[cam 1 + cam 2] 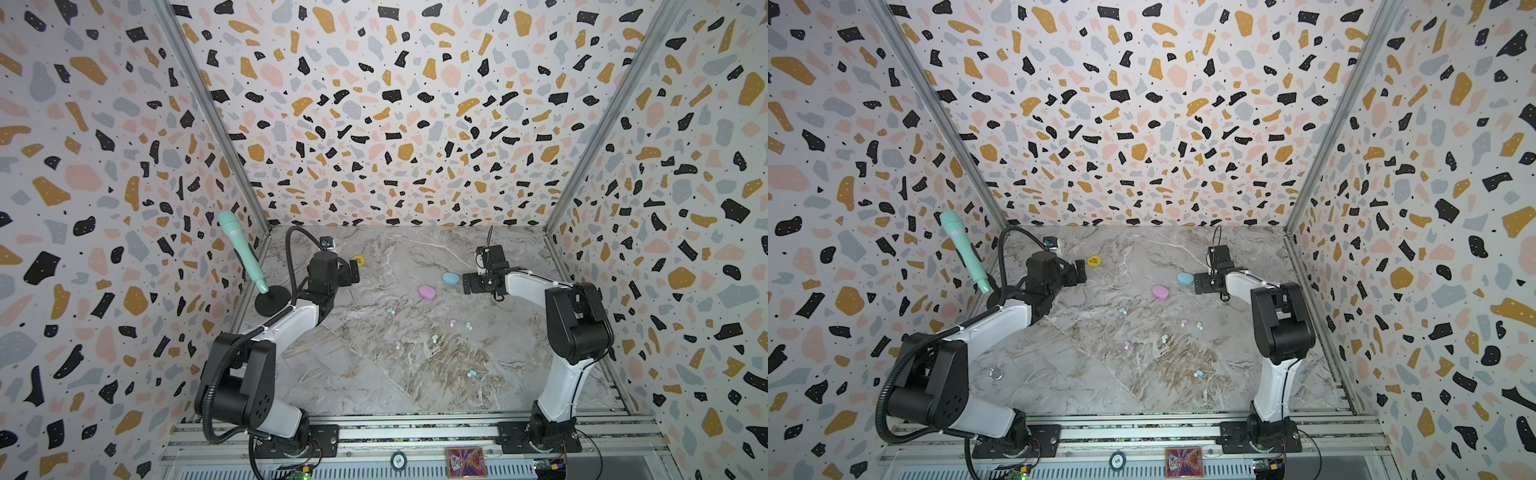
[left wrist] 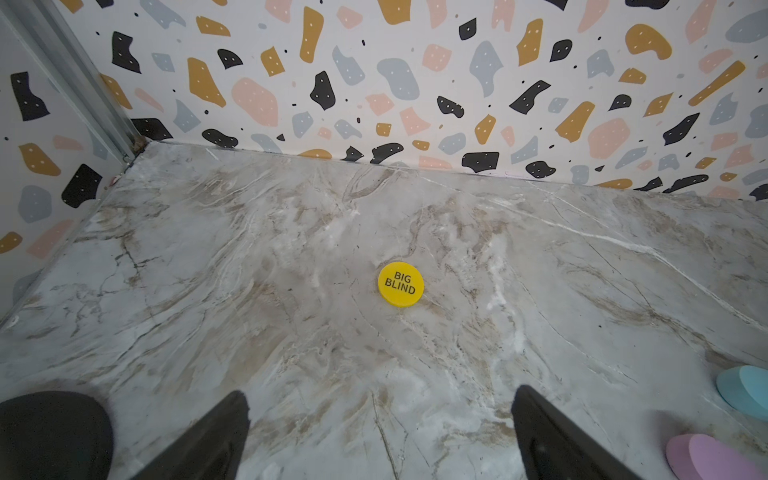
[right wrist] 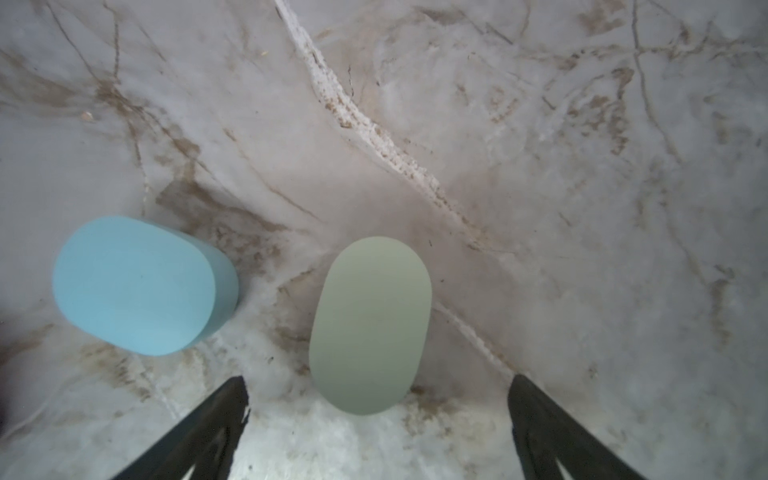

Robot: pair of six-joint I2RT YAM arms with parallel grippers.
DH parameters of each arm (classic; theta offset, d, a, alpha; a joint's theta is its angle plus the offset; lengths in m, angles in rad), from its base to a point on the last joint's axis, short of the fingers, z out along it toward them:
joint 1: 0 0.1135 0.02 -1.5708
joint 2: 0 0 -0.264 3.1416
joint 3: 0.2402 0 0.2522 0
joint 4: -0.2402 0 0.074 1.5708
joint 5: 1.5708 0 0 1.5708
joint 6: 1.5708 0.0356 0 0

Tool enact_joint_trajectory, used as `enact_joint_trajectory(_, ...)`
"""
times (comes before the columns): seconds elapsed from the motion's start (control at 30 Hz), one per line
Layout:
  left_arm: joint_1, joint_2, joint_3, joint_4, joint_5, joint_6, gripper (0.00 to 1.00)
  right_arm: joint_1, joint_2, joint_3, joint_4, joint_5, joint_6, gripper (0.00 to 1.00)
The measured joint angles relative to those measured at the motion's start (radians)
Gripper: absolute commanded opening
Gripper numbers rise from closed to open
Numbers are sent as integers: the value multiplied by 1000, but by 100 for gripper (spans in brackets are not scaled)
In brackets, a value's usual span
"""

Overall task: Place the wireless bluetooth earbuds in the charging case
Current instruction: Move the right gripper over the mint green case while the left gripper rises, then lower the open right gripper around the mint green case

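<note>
Veined marble bench (image 1: 374,386); oval blue case (image 1: 451,278) at two o'clock from pink case (image 1: 427,292); left tool (image 2: 380,399) and right tool (image 3: 379,381) gape wide, empty; matte pale-green case (image 3: 370,316) beneath right.

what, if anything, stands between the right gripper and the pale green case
Nothing visible: the right gripper is open facing the pale green case, only bare table between. The blue case lies aside, apart.

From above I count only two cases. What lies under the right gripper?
A pale green case lies on the marble below the open right gripper, beside the blue case, in the right wrist view. In both top views the gripper covers it. Its inside cannot be seen.
</note>
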Motion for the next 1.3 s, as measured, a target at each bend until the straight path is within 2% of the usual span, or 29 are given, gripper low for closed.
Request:
enact_joint_trajectory(0.23, -2, 0, 0, -3, -9, -24, 100, -5, 65, 54, -39, 51, 4, 99)
enact_joint_trajectory(0.83, -13, -58, -21, 33, -31, -18, 100, -133, 13, 14, -90, 75, 17, 99)
enact_joint_trajectory(1.07, -14, -51, -21, 40, -11, -18, 100, -153, -41, 26, -135, -8, 59, 99)
enact_joint_trajectory(1.3, -14, -33, -20, 50, 29, -18, 100, -138, -36, 127, -172, -84, 114, 100)
